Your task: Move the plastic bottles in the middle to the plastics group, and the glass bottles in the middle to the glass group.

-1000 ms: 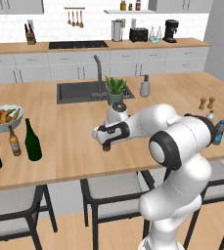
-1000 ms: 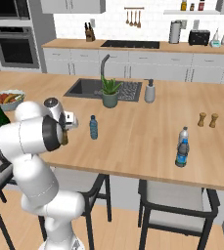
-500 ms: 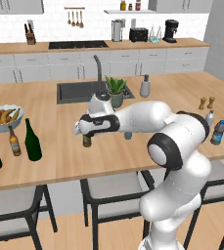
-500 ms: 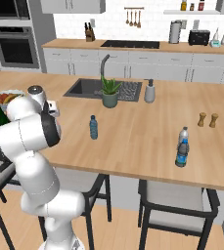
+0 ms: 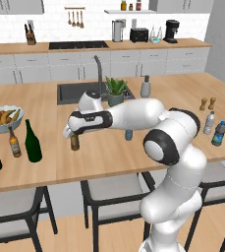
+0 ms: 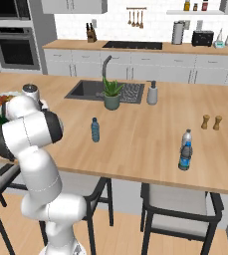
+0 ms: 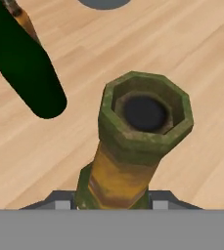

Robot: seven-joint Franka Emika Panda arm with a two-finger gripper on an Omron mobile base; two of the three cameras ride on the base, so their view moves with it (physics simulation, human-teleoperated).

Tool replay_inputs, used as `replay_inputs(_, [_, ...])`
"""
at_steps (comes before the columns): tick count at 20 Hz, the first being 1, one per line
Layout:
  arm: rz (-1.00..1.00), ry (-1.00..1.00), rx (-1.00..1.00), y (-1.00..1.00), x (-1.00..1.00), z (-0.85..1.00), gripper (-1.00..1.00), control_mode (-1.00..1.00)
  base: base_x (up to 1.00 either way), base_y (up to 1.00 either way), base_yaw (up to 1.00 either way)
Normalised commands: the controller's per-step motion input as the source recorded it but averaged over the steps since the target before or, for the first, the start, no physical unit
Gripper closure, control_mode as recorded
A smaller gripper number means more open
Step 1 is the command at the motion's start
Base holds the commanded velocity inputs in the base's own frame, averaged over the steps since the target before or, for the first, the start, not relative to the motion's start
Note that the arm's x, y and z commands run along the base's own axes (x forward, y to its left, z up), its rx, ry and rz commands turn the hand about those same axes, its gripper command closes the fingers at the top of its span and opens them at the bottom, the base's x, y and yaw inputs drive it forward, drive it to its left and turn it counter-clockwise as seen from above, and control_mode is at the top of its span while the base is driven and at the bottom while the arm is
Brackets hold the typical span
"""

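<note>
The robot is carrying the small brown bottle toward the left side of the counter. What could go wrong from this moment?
1. The hand grips the amber beer bottle near its neck, so the bottle could swing or slip on the way.
2. The slim green wine bottle and a small brown beer bottle stand close together near the fruit bowl. A low approach might knock one over.
3. The blue plastic bottle is still in the middle, so the arm could brush it later.

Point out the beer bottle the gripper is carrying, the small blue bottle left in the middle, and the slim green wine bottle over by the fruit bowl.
amber beer bottle (image 7: 144, 114): hand view, on its open mouth.
small blue bottle (image 6: 95, 130): right base view, on its body.
slim green wine bottle (image 5: 33, 145): left base view, on its lower body.
</note>
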Motion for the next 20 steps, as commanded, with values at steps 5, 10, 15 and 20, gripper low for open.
replay_inputs(5, [0.33, -0.02, 0.01, 0.34, 0.0, -0.08, 1.0, -1.0, 0.0, 0.0, 0.0])
replay_inputs(10, [0.29, 0.03, 0.0, 0.48, 0.0, 0.02, 1.0, -1.0, 0.0, 0.0, 0.0])
replay_inputs(15, [0.23, 0.03, 0.0, 0.57, 0.02, 0.0, 1.0, -1.0, 0.0, 0.0, 0.0])
replay_inputs(20, [0.15, 0.01, 0.0, 0.29, 0.13, 0.0, 1.0, -1.0, 0.0, 0.0, 0.0])
